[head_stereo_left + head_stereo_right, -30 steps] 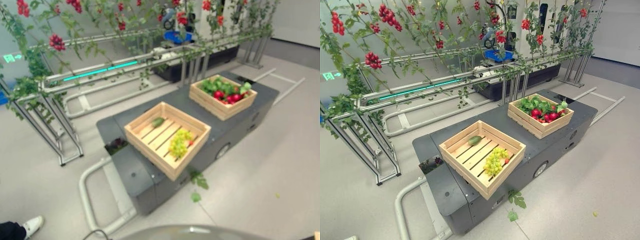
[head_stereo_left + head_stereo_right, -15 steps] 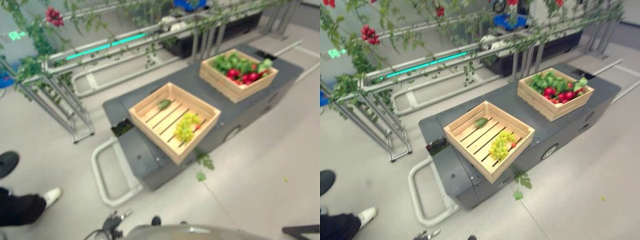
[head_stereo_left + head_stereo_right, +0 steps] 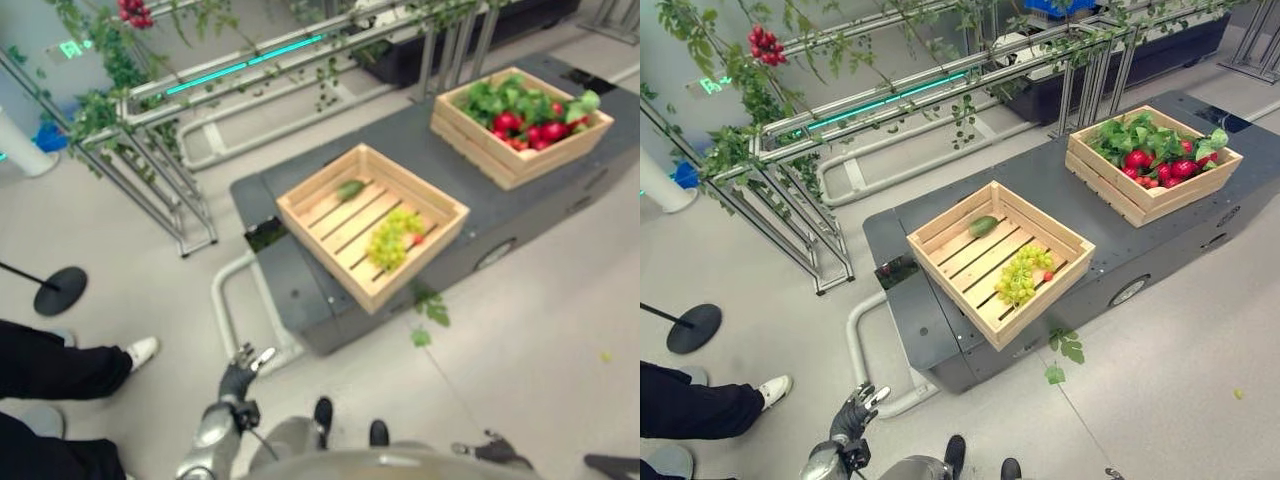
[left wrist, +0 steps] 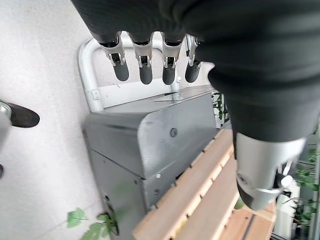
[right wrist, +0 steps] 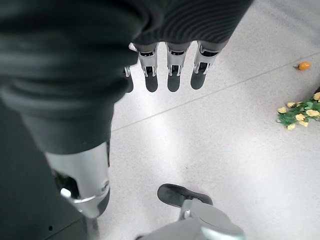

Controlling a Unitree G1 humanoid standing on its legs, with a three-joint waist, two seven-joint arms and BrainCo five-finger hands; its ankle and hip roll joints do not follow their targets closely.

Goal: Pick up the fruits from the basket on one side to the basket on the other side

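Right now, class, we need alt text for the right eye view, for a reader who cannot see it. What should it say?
Two wooden crates sit on a grey cart: the near crate holds green grapes, the far crate red fruit among leaves. The robot's left hand hangs open higher than the cart's top, holding nothing.

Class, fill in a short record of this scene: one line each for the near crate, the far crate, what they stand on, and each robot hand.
near crate: grapes, one green fruit
far crate: red fruits among green leaves
support: grey cart
left hand: raised, open, empty
right hand: over floor, open, empty
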